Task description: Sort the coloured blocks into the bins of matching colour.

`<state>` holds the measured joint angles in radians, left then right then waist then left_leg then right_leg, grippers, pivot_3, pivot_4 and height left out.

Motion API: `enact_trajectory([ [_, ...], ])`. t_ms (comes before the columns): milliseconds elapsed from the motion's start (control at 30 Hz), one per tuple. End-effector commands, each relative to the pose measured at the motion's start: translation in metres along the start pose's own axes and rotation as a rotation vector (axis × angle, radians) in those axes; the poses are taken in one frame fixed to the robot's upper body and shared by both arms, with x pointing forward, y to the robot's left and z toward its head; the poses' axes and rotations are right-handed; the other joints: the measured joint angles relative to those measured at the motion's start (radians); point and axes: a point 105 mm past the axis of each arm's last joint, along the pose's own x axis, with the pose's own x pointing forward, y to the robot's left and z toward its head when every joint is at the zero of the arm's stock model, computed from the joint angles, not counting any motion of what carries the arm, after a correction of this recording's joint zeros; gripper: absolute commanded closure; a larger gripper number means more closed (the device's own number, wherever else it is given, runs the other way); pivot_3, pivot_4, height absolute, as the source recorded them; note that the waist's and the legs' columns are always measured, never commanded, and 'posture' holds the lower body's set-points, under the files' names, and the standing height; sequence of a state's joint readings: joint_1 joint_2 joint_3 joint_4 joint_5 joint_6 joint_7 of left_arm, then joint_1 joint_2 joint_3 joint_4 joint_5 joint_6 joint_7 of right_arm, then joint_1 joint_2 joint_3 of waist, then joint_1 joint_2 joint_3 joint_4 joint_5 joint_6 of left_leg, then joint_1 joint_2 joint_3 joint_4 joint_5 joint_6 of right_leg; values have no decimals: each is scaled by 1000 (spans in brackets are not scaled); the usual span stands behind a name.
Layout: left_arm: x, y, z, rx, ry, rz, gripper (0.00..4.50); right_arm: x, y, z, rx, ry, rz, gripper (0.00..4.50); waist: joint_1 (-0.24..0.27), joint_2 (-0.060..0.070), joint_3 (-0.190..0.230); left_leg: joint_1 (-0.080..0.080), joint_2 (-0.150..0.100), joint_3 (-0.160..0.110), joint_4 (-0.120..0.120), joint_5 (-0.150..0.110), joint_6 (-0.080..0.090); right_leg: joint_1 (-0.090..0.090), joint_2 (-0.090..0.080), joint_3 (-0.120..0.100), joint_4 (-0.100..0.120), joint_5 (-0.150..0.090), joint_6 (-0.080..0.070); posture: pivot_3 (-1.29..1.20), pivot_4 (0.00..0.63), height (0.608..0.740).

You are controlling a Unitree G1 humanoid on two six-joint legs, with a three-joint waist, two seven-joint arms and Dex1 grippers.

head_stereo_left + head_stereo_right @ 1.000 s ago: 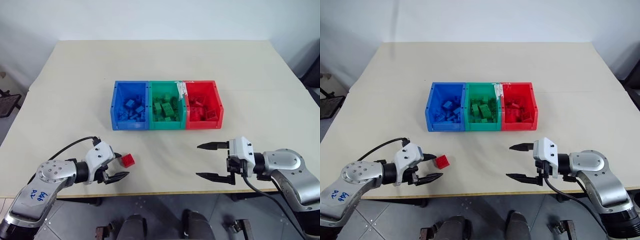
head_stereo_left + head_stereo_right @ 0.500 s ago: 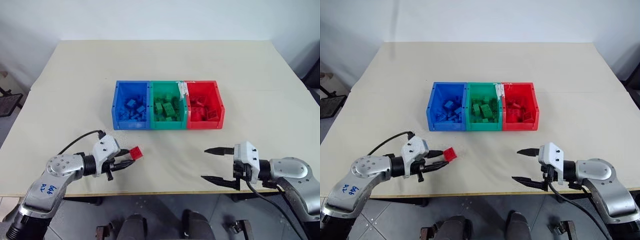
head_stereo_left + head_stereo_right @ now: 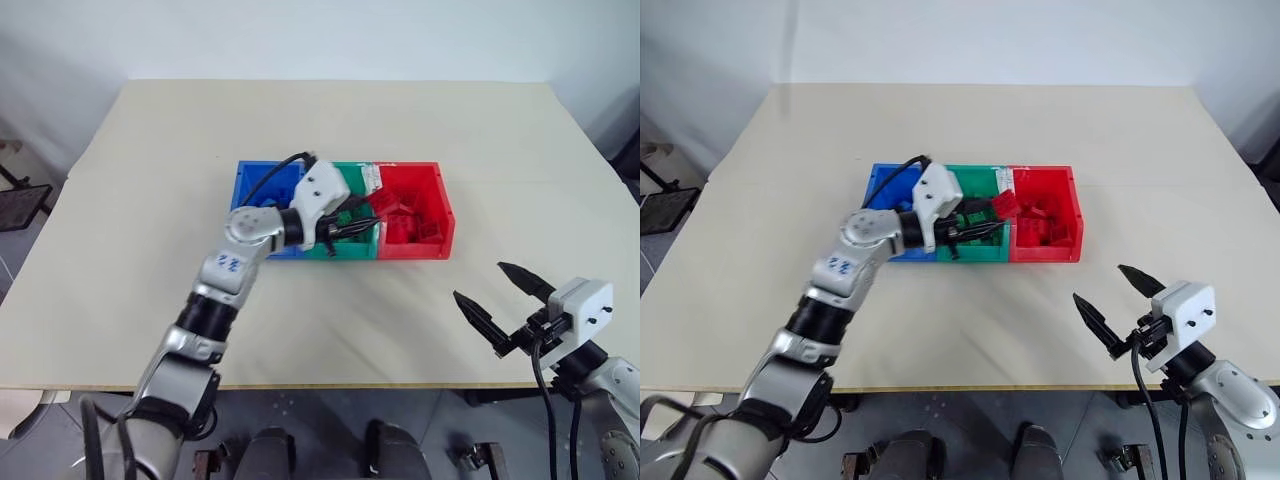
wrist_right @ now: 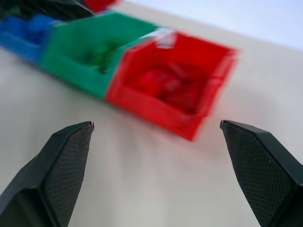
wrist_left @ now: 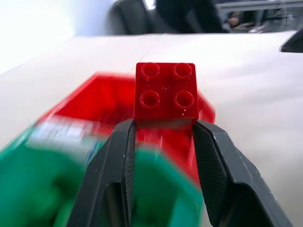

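the blue bin [image 3: 886, 187] sits leftmost in the joined row near the middle of the table [image 3: 760, 260], holding a heap of blue bricks. next to it the green bin [image 3: 978, 181] holds green bricks, and the left arm reaches across both from the near left. the left gripper [image 3: 992, 214] hangs over the green bin, at its right edge, with its fingers [image 5: 215, 165] pinching a red brick [image 3: 1004, 203] by two opposite sides, studs facing back toward the wrist. the brick is just short of the red bin [image 3: 1058, 183], which already holds a pile of red bricks. further right and nearer, well apart from the bins, the right gripper [image 3: 1114, 297] hovers over bare table with its fingers spread wide and nothing between them.

as a judgement, the sorting looks nearly done: no loose brick lies on the table, and this red one seems the last. what is left is to carry it over the red bin and let go.

the table top is a pale beige, plain and matte. a white wall stands behind it, and grey floor tiles show below the near edge.
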<state>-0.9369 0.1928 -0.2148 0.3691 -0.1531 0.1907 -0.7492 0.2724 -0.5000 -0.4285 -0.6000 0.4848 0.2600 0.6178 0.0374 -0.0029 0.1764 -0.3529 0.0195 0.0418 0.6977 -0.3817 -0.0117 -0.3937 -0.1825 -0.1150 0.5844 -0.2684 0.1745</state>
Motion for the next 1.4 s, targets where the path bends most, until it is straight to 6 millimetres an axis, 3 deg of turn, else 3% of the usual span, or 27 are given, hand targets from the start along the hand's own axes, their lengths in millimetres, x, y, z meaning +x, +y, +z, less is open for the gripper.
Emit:
enact_trajectory([
  [33, 19, 6, 13, 89, -33, -7, 3062, -4, 5, 11, -29, -39, -29, 0, -3, 0, 0, 0, 0, 0, 0, 0, 0, 0, 0, 0, 0, 0, 0, 0, 150, 740],
  [200, 38, 5, 3, 136, 3, -19, 3062, -6, 21, 12, 1, -42, -19, 0, -2, 0, 0, -1, 0, 0, 1, -1, 1, 0, 0, 0, -2, 0, 0, 0, 150, 740],
  [233, 38, 4, 0, 115, -2, -19, 2306, -7, 27, 11, 25, -35, 5, 0, -2, 0, 0, -1, 0, 0, 1, -1, 1, 0, 0, 0, -2, 0, 0, 0, 150, 740],
  [333, 38, -2, -6, 101, -4, -45, 1395, -8, 35, 10, 57, -15, 46, 0, -4, 0, 0, -1, 0, 0, 0, -1, 1, 0, 0, 0, -1, 0, 0, 0, 150, 740],
  [467, 24, 0, -6, 104, -36, -39, 85, -2, 31, 15, 25, -30, 51, 0, -10, 0, 0, -1, 0, 0, 1, -1, 1, 0, 0, 0, -1, 0, 0, 0, 150, 740],
  [533, 15, -1, -3, 122, -59, -45, 38, 2, 30, 18, 15, -40, 65, 0, -11, 0, 0, -1, 0, 0, 1, -1, 1, 0, 0, 0, -1, 0, 0, 0, 150, 740],
  [600, -4, 1, -2, 100, -75, -34, 38, 10, 30, 20, 10, -53, 94, 0, -13, 0, 0, 0, 0, 0, 1, -1, 1, 0, 0, 0, 0, 0, 0, 0, 150, 740],
  [767, -82, -1, -14, 132, -45, 30, 38, 31, 32, 20, -25, -41, 226, 0, -34, 1, 0, 1, 1, -1, 0, -1, 1, 0, 0, 0, 1, 0, 0, 0, 150, 740],
  [967, -169, -11, -29, 79, 85, 108, 38, 40, 31, 20, -55, -37, 398, 0, -19, 1, 0, 0, 1, -2, 2, -1, 1, 0, -1, -2, 1, 0, 0, 0, 150, 740],
  [1033, -181, -14, -32, 49, 120, 125, 38, 41, 29, 19, -57, -38, 436, 0, -10, 2, 1, 0, 2, -3, 2, -1, 1, 0, 0, -2, 1, 0, 0, 0, 150, 740],
  [1133, -232, -24, -53, -38, 233, 199, 38, 41, 32, 6, -107, 40, 590, 0, -15, 2, 0, 0, 2, -2, 2, -1, 1, 1, -1, -1, 1, 0, 0, 0, 150, 740],
  [1233, -244, -33, -60, -58, 267, 211, 38, 38, 30, -6, -113, 85, 659, 0, -13, 2, 1, 1, 2, -2, 1, -1, 1, 0, 0, -1, 1, 0, 0, 0, 150, 740],
  [1400, -240, -36, -62, -46, 259, 252, 38, 45, 19, -7, -134, 51, 608, 0, -9, 1, 1, 0, 2, -2, 3, -1, 1, 1, 0, -2, 1, 0, 0, 0, 150, 740],
])
